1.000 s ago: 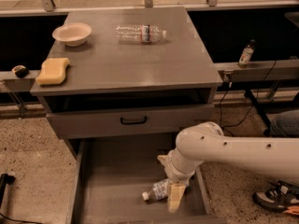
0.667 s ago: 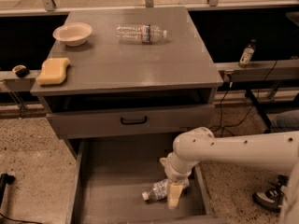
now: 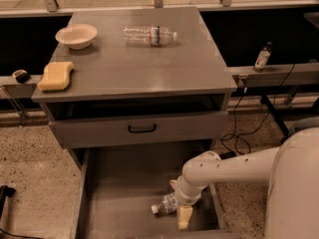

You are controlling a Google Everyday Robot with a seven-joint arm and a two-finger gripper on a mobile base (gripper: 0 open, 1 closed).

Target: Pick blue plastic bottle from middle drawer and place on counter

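Observation:
The blue plastic bottle (image 3: 163, 206), clear with a white cap, lies on its side on the floor of the open middle drawer (image 3: 119, 183), near its front right. My gripper (image 3: 179, 201) reaches down into the drawer from the right and is open, one finger behind the bottle and the pale finger (image 3: 184, 216) in front of it, astride its right end. The counter (image 3: 149, 68) is the grey cabinet top above.
On the counter lie another clear bottle with a red-and-blue band (image 3: 149, 35), a white bowl (image 3: 76, 35) and a yellow sponge (image 3: 56, 75). A closed drawer front with a black handle (image 3: 142, 128) overhangs the open drawer. A small bottle (image 3: 262, 57) stands on the right ledge.
My gripper has shifted slightly toward the drawer's front and lower around the bottle, and my arm has swung lower. The bottle has not moved.

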